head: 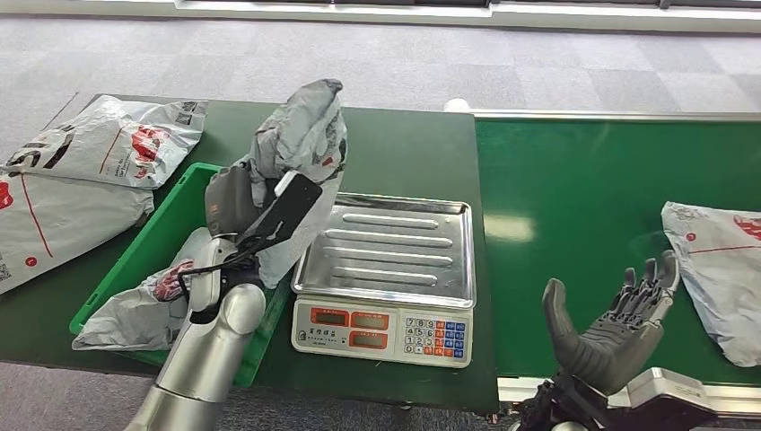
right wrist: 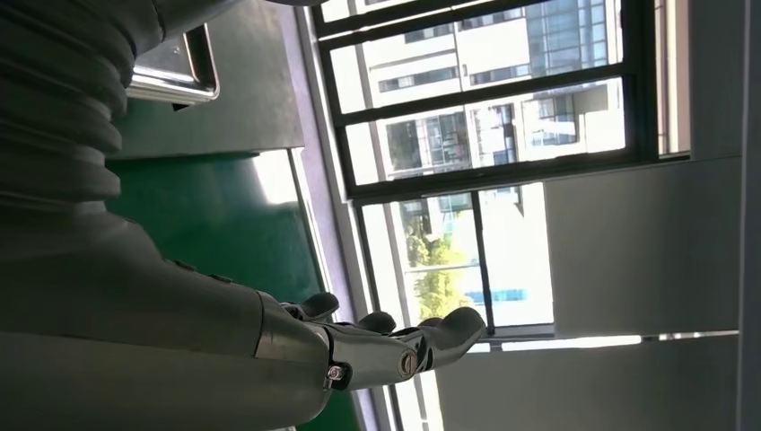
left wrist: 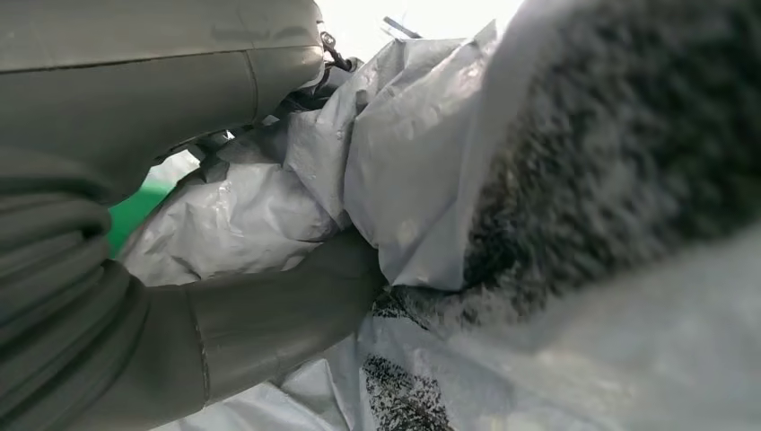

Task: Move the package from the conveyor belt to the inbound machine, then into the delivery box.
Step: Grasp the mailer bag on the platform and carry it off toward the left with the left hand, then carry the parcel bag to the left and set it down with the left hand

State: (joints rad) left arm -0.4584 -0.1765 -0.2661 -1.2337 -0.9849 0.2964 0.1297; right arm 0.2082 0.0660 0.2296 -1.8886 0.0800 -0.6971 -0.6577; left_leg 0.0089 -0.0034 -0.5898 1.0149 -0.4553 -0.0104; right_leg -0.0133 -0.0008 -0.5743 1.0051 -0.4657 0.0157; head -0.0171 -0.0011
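Left hand [head: 235,205] holds package [head: 301,135] aloft

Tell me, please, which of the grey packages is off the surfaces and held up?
The crumpled grey package gripped by the left hand above the green box; the others lie flat on table, box or belt.

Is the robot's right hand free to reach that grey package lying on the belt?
Probably yes. The right hand is open and empty, hovering over the conveyor belt, and the package lies just beside it with nothing between them.
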